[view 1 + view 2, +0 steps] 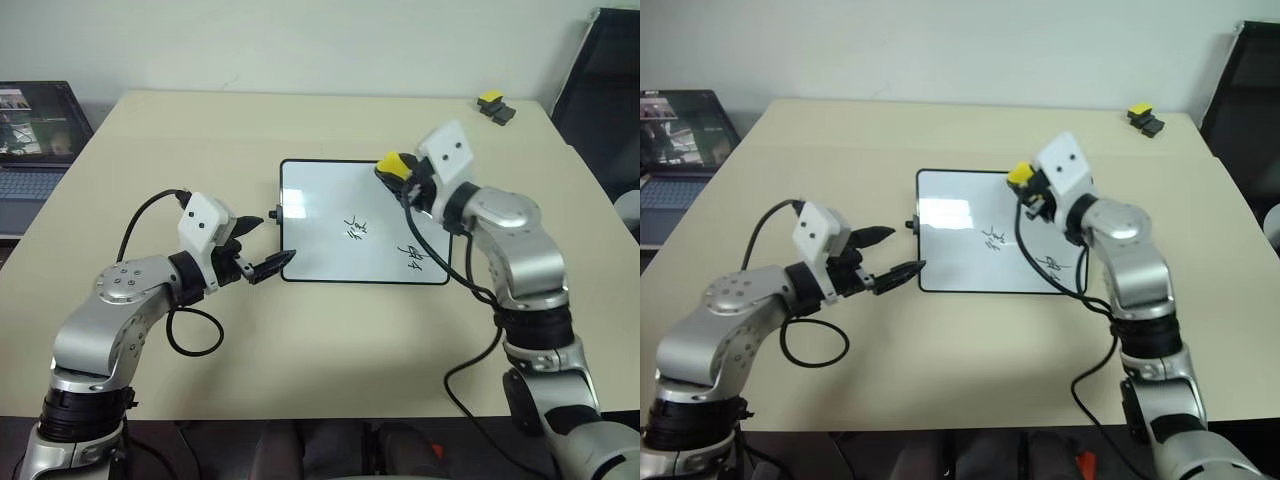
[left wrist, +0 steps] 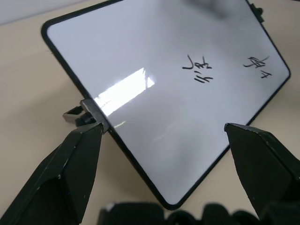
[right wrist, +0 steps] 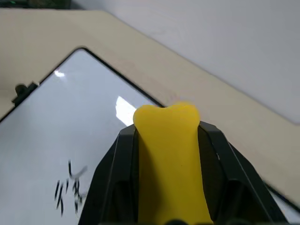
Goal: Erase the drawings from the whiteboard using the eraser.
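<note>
- Your right gripper [image 3: 171, 187] is clamped on the eraser [image 3: 169, 154]; the yellow block is pinched in at the waist between the two black fingers, which suggests a soft, light foam that gives under pressure, so take hold across its narrow sides and don't squeeze harder.
- Just below and ahead of that eraser lies the whiteboard [image 1: 320, 215], flat on the table [image 1: 300, 340]; the tool sits over its far right corner, though you can't quite tell whether it touches the glass-smooth surface.
- Nearest the eraser are two drawings [image 1: 357, 228], one mid-board and one [image 1: 416, 260] toward the near right edge.
- Farther off, your left gripper [image 1: 258, 248] stands spread wide at the board's left edge, one finger beside the small knob [image 1: 275, 213]; the glossy, thin-framed board will likely slide, so brace it there.
- Beyond the eraser, at the table's far right corner, sit the small dark blocks [image 1: 495, 107].
</note>
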{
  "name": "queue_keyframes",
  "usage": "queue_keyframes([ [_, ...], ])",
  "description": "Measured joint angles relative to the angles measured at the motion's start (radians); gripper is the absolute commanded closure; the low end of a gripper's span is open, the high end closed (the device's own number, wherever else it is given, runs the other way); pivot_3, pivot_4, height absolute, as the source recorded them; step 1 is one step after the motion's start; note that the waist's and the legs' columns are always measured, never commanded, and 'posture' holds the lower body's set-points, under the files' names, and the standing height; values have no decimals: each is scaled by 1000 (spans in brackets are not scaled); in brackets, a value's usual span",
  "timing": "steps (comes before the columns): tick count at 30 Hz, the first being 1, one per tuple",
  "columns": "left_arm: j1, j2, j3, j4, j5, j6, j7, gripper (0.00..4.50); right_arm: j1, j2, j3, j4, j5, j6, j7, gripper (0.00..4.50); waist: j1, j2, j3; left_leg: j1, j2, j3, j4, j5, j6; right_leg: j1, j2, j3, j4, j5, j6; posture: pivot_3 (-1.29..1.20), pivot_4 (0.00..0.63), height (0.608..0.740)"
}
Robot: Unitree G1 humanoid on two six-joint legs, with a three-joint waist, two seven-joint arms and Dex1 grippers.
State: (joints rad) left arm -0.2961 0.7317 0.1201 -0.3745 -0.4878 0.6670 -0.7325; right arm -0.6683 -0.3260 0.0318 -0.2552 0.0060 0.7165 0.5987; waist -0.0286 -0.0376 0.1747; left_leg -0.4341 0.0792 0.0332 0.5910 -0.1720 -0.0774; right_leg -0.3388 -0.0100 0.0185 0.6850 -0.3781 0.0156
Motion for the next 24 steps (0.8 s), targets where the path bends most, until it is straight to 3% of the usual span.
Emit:
queue_keyframes([
  [8, -31, 30, -8, 33, 10, -3, -54, 0, 94, -13, 14, -169, 20, 112, -68, 3159, -1, 0, 0, 0, 0, 0, 1, 0, 0, 0, 5, 0, 1, 0, 0, 0, 150, 740],
  [24, -46, 30, -9, 32, 13, 7, -64, 0, 105, -12, 73, -179, 34, 112, -122, 3159, 0, 0, 0, 0, 0, 0, 2, 0, 0, 0, 5, 0, 3, 0, 0, 0, 150, 740],
])
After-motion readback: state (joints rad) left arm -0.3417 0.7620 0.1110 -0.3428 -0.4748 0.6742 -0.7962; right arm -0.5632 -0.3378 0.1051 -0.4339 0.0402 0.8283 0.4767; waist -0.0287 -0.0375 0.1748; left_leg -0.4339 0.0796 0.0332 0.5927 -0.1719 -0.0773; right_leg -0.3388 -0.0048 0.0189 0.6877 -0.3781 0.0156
